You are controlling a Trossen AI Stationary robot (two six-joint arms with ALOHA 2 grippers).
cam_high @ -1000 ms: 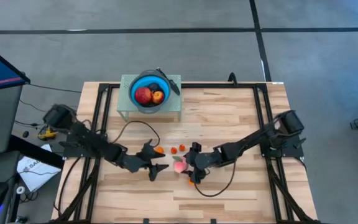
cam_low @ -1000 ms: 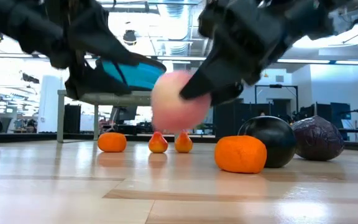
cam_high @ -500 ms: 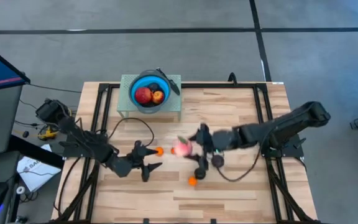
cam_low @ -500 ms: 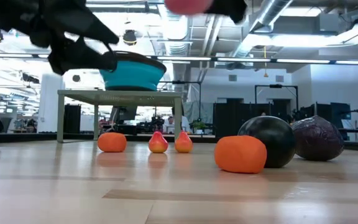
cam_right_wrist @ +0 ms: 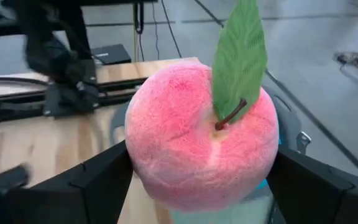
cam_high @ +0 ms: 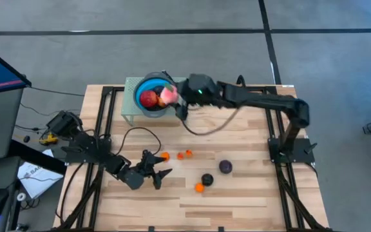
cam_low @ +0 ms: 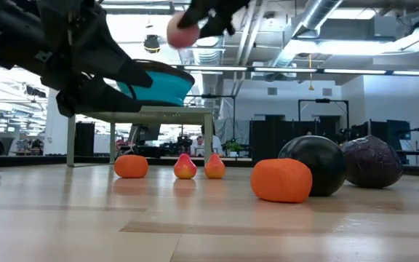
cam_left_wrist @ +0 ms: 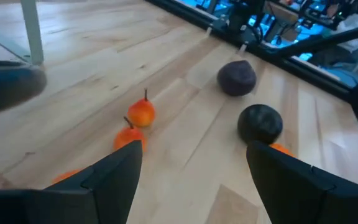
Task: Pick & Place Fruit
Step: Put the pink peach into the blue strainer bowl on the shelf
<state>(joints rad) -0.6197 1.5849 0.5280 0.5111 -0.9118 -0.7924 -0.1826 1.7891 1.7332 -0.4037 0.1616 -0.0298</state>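
Observation:
A pink peach (cam_right_wrist: pixel 204 143) with a green leaf (cam_right_wrist: pixel 241 56) hangs above the blue bowl (cam_high: pixel 144 86), with my right gripper (cam_high: pixel 174 98) shut on it. A red apple (cam_high: pixel 148 98) lies in the bowl. On the table's middle rest small red-orange pears, two oranges (cam_high: pixel 199 187), a black plum (cam_high: pixel 207 179) and a purple plum (cam_high: pixel 225 167). My left gripper (cam_high: pixel 158 173) hovers open left of them, with nothing between its fingers (cam_left_wrist: pixel 114 180). My right gripper pinches the peach by two opposite sides (cam_right_wrist: pixel 138 155) between its two fingers (cam_right_wrist: pixel 316 180). The fingers come from the table's right, slanting a little downward. The peach sits upright, leaf up, lifted clear over the bowl (cam_low: pixel 155 84).
The bowl stands on a small raised stand (cam_high: pixel 179 113) at the table's far edge. A black cable (cam_high: pixel 137 132) loops on the wood between the stand and the left arm. Black frame rails (cam_high: pixel 272 122) run along the table's sides.
My right gripper has lifted the peach off the table's middle and carried it up and toward the far edge, to above the blue bowl, still shut on it. The fruits on the table have stayed where they were.

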